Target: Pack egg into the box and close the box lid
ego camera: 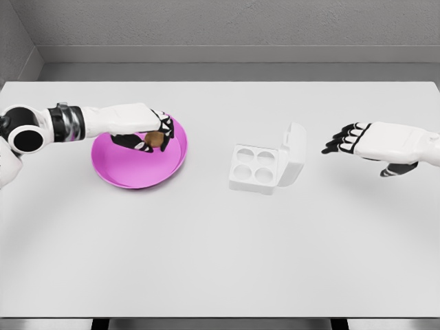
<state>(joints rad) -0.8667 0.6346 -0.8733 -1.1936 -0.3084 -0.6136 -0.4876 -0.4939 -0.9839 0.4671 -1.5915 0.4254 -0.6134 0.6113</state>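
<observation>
1. Head view shows one white table (220, 261) carrying one pink plate (130, 175), one brown egg (154, 139) and one white box (265, 167).
2. The egg sits over the right half of the plate, between the fingers of the left hand (148, 132), which are curled around it in a grasp.
3. So much of the egg is covered that its long axis cannot be told.
4. The box lies near the table's middle, well apart from the plate, its long axis running left to right.
5. Its lid (294, 152) stands open, tilted up along the right side, and the tray faces upward with four round cups, all unfilled.
6. The right hand (361, 141) hovers right of the box, apart from it, fingers stretched out toward the lid and holding nothing.
</observation>
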